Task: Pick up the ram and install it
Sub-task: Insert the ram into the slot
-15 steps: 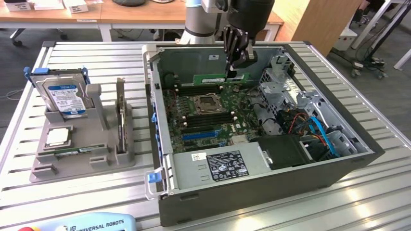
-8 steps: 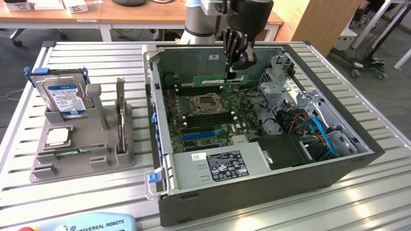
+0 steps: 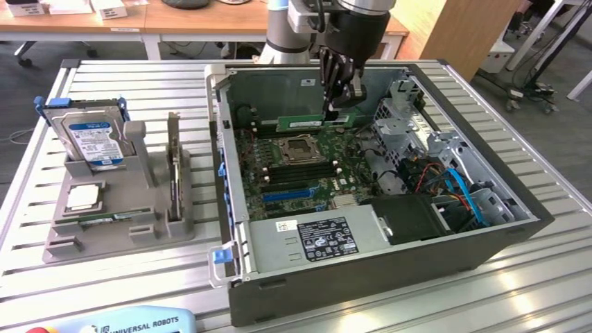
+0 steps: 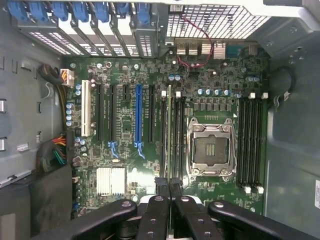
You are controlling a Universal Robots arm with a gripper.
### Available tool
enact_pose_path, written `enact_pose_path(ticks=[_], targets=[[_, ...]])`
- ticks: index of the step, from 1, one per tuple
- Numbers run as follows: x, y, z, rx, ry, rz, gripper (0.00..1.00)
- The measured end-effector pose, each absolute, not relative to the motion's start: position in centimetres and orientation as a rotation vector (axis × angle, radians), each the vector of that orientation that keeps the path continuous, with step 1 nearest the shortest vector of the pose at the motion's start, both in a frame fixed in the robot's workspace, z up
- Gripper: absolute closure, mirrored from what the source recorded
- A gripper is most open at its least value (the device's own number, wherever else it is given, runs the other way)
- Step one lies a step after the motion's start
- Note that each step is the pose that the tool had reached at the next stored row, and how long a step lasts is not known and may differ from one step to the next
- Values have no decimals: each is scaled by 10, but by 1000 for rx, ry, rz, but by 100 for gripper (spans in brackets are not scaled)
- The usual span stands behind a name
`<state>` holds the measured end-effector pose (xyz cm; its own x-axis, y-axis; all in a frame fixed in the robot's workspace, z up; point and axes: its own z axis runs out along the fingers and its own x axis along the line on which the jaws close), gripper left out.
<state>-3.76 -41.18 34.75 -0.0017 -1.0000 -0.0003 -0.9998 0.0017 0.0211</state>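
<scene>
The ram (image 3: 301, 123) is a thin green stick standing on edge over the memory slots just beyond the processor socket (image 3: 301, 149), inside the open computer case (image 3: 370, 277). My gripper (image 3: 331, 109) reaches down into the case and is shut on the ram near its end at the exterior view's right. In the wrist view the ram (image 4: 169, 130) shows edge-on as a narrow strip running along the black slots beside the socket (image 4: 210, 150), with the two black fingertips (image 4: 161, 184) pressed against either side of it. Whether the stick sits fully in a slot I cannot tell.
A grey fixture (image 3: 120, 229) at the exterior view's left holds a blue-labelled hard drive (image 3: 93, 139) and a square silver processor chip (image 3: 83, 198). Inside the case are a power supply (image 3: 315, 239), a metal drive cage (image 3: 416, 132) and blue cables (image 3: 462, 194). A teach pendant (image 3: 129, 322) lies at the table's front.
</scene>
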Motion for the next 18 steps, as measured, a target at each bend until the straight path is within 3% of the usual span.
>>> enact_pose_path(ticks=[18], targets=[[-38,-412,315,2209,-2213,-24,89]])
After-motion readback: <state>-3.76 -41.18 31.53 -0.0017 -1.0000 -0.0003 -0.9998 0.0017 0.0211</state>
